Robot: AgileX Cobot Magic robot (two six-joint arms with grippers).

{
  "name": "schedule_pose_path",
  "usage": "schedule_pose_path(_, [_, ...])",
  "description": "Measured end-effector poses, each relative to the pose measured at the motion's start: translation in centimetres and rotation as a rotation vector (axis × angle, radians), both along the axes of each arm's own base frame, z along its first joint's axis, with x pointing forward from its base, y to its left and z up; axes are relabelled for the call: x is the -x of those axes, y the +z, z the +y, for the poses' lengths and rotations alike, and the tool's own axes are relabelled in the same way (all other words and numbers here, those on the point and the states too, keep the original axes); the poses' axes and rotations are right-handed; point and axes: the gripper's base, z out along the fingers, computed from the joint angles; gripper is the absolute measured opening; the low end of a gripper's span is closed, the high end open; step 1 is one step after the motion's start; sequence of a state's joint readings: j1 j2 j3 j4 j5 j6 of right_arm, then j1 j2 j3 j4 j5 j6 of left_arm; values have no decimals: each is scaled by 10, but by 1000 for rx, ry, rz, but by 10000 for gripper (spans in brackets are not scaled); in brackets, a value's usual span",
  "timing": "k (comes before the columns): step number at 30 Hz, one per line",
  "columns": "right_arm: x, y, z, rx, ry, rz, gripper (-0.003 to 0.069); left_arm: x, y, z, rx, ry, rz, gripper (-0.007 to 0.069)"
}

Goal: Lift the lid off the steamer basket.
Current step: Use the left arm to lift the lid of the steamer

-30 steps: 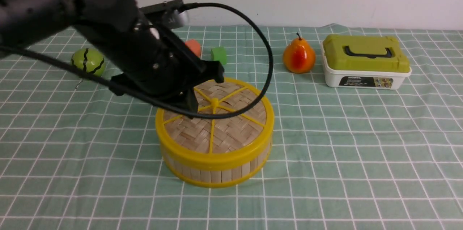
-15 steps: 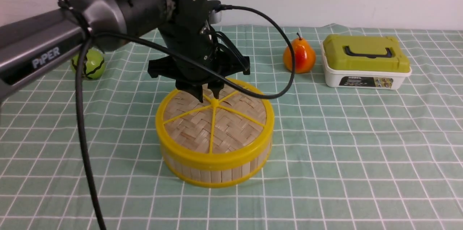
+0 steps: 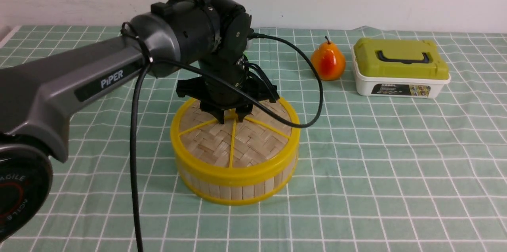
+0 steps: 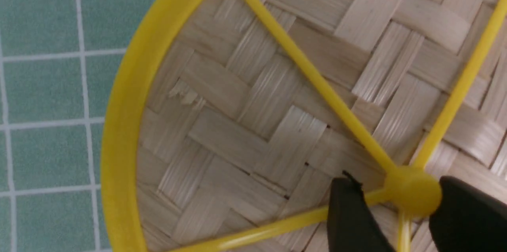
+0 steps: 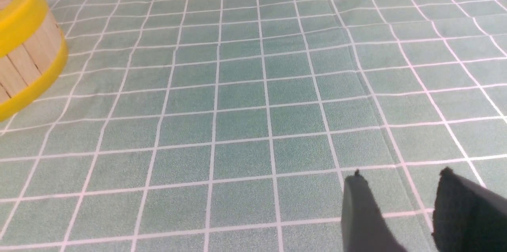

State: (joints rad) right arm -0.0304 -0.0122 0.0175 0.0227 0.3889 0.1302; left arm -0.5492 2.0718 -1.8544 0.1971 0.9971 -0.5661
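Note:
The steamer basket (image 3: 237, 190) stands mid-table, with a tan slat wall and yellow rings. The lid (image 3: 237, 141), woven bamboo with a yellow rim and spokes, sits flat on it. My left gripper (image 3: 231, 115) points down at the lid's centre. In the left wrist view the lid (image 4: 253, 125) fills the frame and my left gripper (image 4: 400, 188) is open, with the yellow hub (image 4: 412, 196) between the fingertips (image 4: 348, 212). One finger touches the hub; the other stands a little off it. My right gripper (image 5: 400, 180) is open and empty over the cloth, with the basket (image 5: 23, 58) far off to its side.
An orange pear (image 3: 327, 62) and a white box with an olive-green lid (image 3: 400, 69) stand at the back right. The left arm's black cable (image 3: 313, 97) loops down beside the lid's right rim. A green checked cloth (image 3: 376, 172) covers the table.
My left arm has swung over the basket and turned the gripper downward. The fingers have come down from just above the lid to straddle the hub. The lid has not moved.

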Motion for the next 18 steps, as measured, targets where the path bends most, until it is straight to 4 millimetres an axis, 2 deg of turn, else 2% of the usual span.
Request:
schedule_pose_path(9, [0,0,0,0,0,0,241,-4,12,-2,13,1,-35,269])
schedule_pose_path(18, [0,0,0,0,0,0,241,-11,-6,-5,-5,-3,-17,269])
